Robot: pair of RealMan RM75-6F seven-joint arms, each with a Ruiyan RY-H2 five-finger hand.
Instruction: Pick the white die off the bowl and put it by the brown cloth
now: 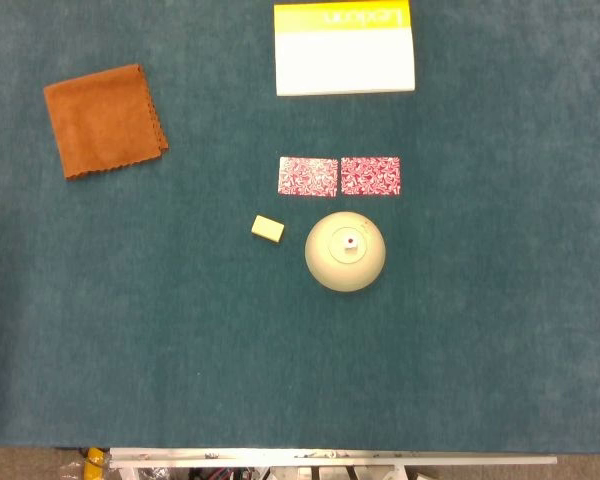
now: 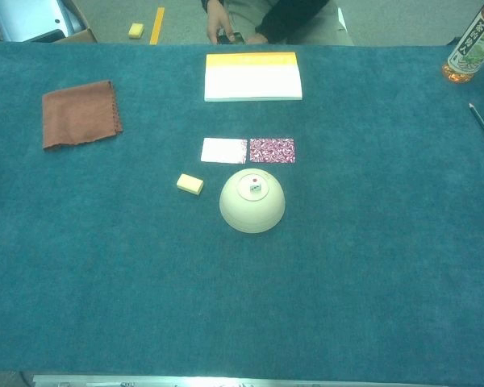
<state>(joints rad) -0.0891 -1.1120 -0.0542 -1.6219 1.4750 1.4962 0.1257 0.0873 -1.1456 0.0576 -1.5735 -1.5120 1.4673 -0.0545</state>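
Nearest the cameras, on the upturned cream bowl (image 2: 252, 211), the white die (image 2: 256, 189) was perched centrally, well apart from the brown cloth (image 2: 81, 114) far off leftward; neither hand was shown, so their state and the nearer arm could not be told.

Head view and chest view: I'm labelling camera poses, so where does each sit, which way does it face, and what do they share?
Head view: high above, looking almost straight down on the table; no arm or hand shows.
Chest view: lower, at the near edge, looking forward across the table to a bottle at the far side; no arm or hand.
Shared: upturned bowl bearing the white die, brown cloth.
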